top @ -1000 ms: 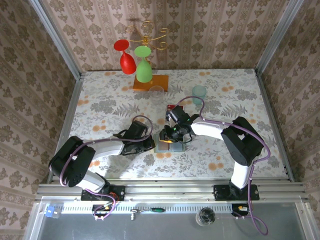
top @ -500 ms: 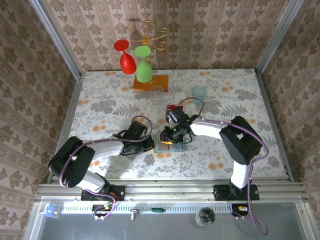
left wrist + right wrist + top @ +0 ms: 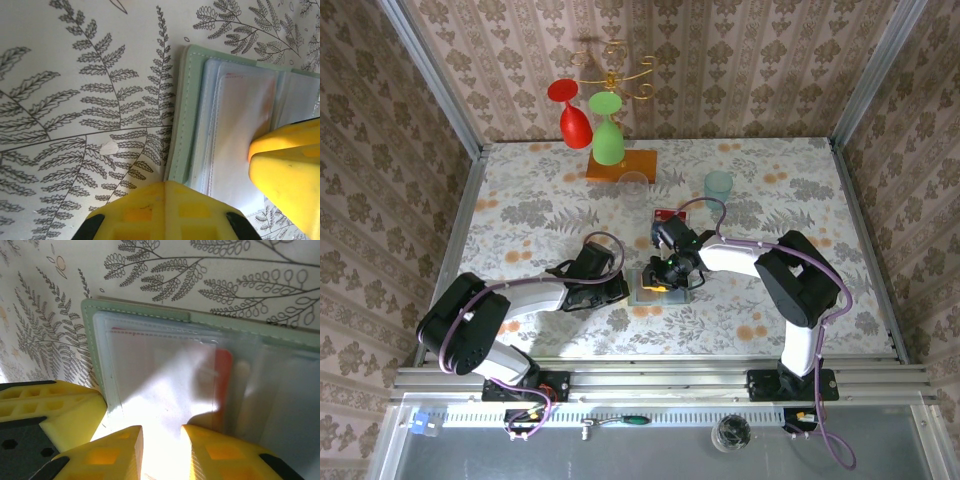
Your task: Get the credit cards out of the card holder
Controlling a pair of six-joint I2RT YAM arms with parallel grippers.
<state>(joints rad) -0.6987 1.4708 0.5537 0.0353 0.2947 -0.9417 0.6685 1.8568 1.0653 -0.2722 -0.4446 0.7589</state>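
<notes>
- Spreading under both my arms, the desk (image 3: 520, 215) wears a flowered cloth. It has walls on three sides and a metal rail at its near edge, with bare room to the left and along the near side.
- At the far edge a wooden block (image 3: 620, 165) stands beneath a red glass (image 3: 570, 115) and a green glass (image 3: 608, 140), both hanging bowl down. A clear glass (image 3: 635, 184) stands just in front, and a teal cup (image 3: 718, 183) to its right.
- The card holder (image 3: 177, 125) lies opened flat at mid-desk between my two tools, its clear sleeves facing up and its pale green rim showing round them.
- My left tool (image 3: 165, 200) is closed with nothing in it, and it rests against the holder's left near corner.
- My right tool (image 3: 161, 437) has its jaws a little apart, tips down on the top sleeve. I cannot tell whether they pinch any of it.
- A small red flat piece (image 3: 669, 214) lies on the cloth just beyond the holder.
- A red card (image 3: 223, 380) shows as a narrow strip behind the sleeve, just past my right tool's tips.
- A faint red line of marks (image 3: 235, 76) runs along the sleeve's top edge, too blurred to read.
</notes>
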